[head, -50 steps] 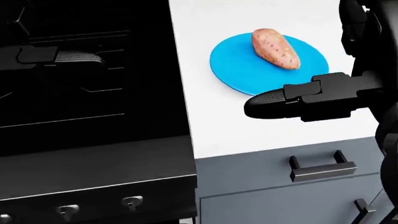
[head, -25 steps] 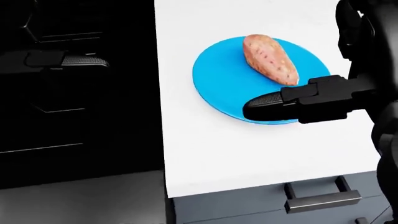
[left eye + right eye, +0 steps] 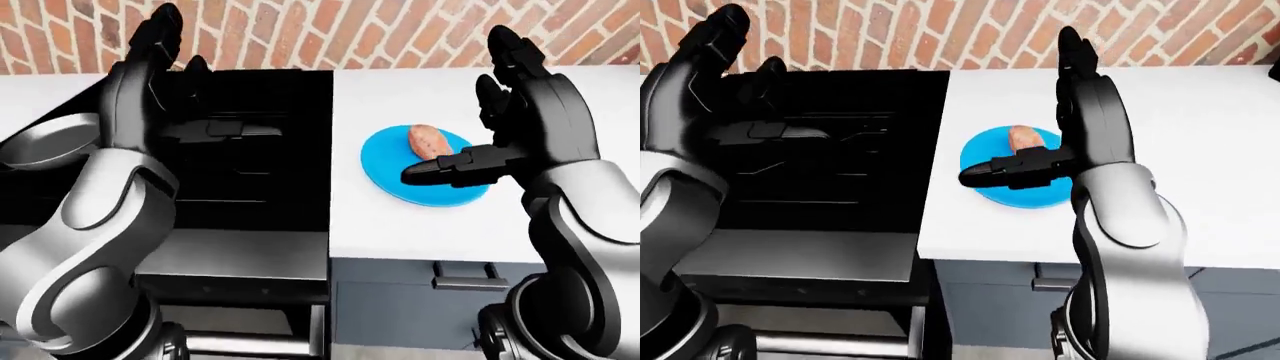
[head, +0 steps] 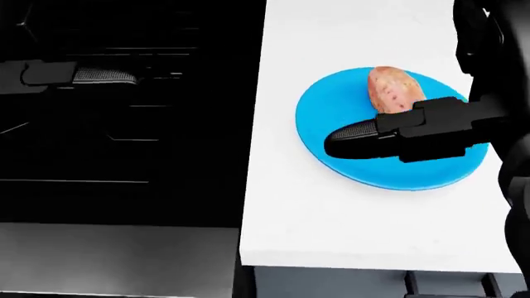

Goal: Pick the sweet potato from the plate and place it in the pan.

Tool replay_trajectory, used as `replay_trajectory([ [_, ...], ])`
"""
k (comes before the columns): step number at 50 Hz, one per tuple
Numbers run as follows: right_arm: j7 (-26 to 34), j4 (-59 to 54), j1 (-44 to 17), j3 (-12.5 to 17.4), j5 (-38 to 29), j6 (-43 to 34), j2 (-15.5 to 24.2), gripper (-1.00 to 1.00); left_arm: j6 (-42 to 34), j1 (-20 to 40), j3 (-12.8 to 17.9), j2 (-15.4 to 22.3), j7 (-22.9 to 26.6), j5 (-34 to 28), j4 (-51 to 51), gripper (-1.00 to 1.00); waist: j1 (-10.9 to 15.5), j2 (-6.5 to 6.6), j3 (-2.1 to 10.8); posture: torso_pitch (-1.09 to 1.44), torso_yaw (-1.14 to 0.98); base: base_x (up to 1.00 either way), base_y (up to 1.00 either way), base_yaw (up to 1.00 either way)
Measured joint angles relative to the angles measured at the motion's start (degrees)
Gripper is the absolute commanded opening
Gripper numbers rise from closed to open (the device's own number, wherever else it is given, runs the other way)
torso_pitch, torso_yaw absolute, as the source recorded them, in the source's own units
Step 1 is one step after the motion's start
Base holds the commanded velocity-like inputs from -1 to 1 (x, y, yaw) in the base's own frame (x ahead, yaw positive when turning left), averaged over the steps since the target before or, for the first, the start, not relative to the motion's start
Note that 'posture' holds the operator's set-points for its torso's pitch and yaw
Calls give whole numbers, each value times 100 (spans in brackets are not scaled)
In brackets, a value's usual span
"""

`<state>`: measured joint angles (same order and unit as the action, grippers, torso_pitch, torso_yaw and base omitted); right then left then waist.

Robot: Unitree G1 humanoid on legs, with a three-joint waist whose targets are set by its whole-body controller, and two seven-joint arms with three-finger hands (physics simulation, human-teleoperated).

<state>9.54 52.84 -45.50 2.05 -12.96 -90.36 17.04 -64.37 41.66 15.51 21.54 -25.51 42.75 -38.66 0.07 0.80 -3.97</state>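
I see sweet potato (image 4: 394,90) lying on blue plate (image 4: 331,127), white bench (image 4: 331,205) | right robot hand (image 3: 520,112) spread wide above plate | left robot hand (image 3: 150,82) wide over black stove (image 3: 260,172)

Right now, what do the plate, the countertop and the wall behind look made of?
Plate: uniform bright blue, matte, no glare; could be plastic or glazed ceramic, the render leaves it open. Countertop: plain white, smooth, seamless slab, looks like laminate or solid surface. Wall: red-brown bricks with pale mortar lines. Sweet potato on the plate: dull orange skin with dark specks.
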Motion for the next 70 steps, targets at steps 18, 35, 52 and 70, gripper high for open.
replay_trajectory([
  [18, 381, -546, -600, -99, -183, -214, 563, 100, -38, -50, -86, -99, 38, 5, 75, 100, 24, 8, 74, 0, 0, 0, 0, 0],
  [35, 2311, -1328, -911, 136, -724, -214, 1510, 100, -3, -84, -133, -91, 29, 24, 99, 100, -8, 40, 72, 0, 0, 0, 0, 0],
  [52, 2813, -2464, -1334, -183, -628, -19, 1780, 100, 36, -59, -99, -41, -14, 117, 162, 100, -27, 38, 59, 0, 0, 0, 0, 0],
  [70, 3585, -3071, -1213, -129, -1125, 563, 1463, 100, 21, -63, -20, -9, -93, 233, 107, 100, -31, 56, 57, 0, 0, 0, 0, 0],
])
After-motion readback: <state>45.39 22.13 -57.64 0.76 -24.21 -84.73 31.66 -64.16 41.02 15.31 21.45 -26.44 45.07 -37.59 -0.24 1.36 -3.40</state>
